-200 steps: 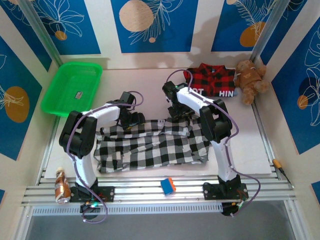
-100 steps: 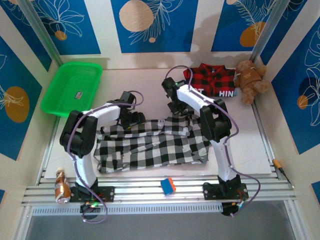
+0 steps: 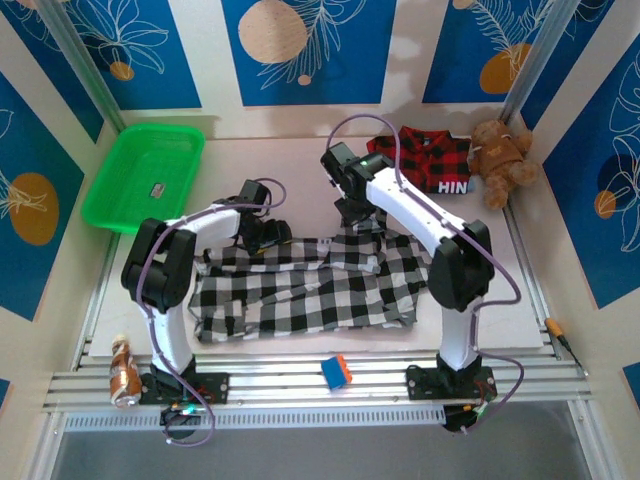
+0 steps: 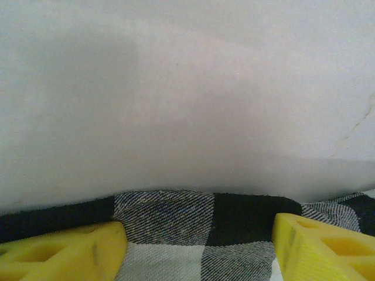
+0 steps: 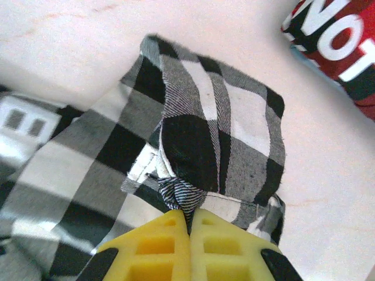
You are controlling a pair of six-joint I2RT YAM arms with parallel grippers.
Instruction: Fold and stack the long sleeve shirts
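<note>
"Black-and-white checked shirt (image 3: 300, 285), operator: you have it spread across the middle of the table (image 3: 500, 290), between your 2 arms," says the first spotter. "How does your right gripper (image 5: 190, 218) stand?"

"Closed tight," says the second. "In your right wrist view the 2 yellow fingers (image 5: 222, 257) meet with no gap, and a small bunched fold of the checked cloth is pinched between their tips. The cloth just beyond it is doubled over on itself. From above, that grip sits at the shirt's far edge, towards its right side."

"And your left gripper (image 4: 199, 246)?"

"Spread wide, holding nothing. Your left wrist view has 1 yellow finger low at each side, with the far hem of the checked shirt lying between them and bare table beyond. Whether the tips press on the cloth I cannot tell. From above it is at the far edge too, towards the left."

"Your other shirt?"

"The red-and-black plaid shirt (image 3: 430, 160) lies at the far right of the table, near your right gripper, with white letters on its black band. A brown teddy bear (image 3: 503, 160) sits just beside it on the right. You have a green basket (image 3: 125, 195) at the far left, apart from both shirts."
</note>
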